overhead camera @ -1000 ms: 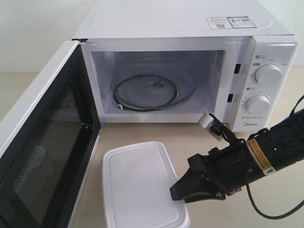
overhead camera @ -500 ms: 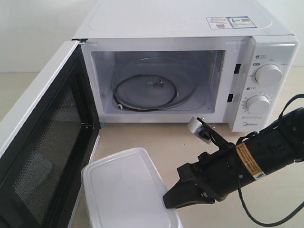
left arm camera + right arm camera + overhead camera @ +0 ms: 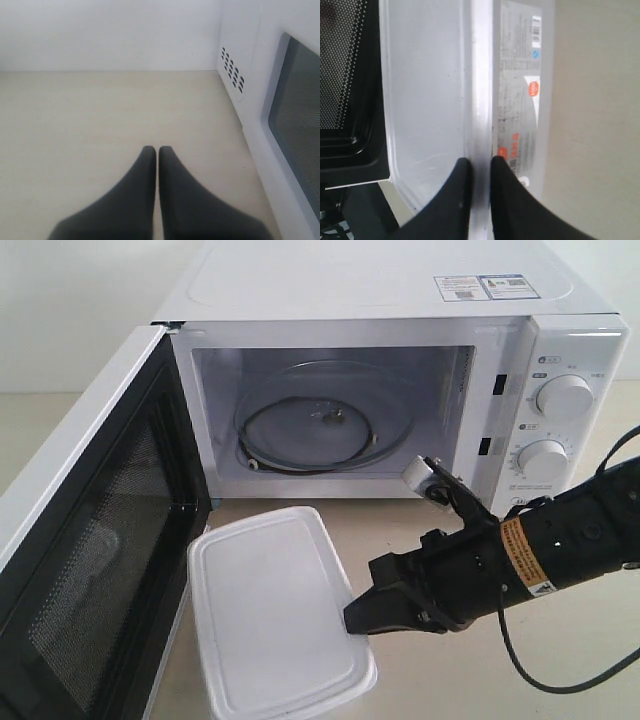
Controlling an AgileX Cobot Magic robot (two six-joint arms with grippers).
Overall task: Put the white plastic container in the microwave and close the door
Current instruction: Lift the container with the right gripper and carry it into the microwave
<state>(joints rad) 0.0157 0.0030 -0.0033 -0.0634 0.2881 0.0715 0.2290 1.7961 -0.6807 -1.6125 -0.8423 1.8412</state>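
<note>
The right jaws are pinched shut on the rim of one long side of the white plastic container (image 3: 425,90), near its label (image 3: 520,100). The container is in front of the microwave (image 3: 380,285), beside the open door (image 3: 100,560); whether it rests on the table (image 3: 370,522) is unclear. The left jaws are closed and empty. Carrying seems underway; next, the container must clear the sill onto the glass turntable (image 3: 320,430).

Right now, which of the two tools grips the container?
The right tool, clamped on the container's rim; the left tool is shut on nothing, over bare table.
</note>
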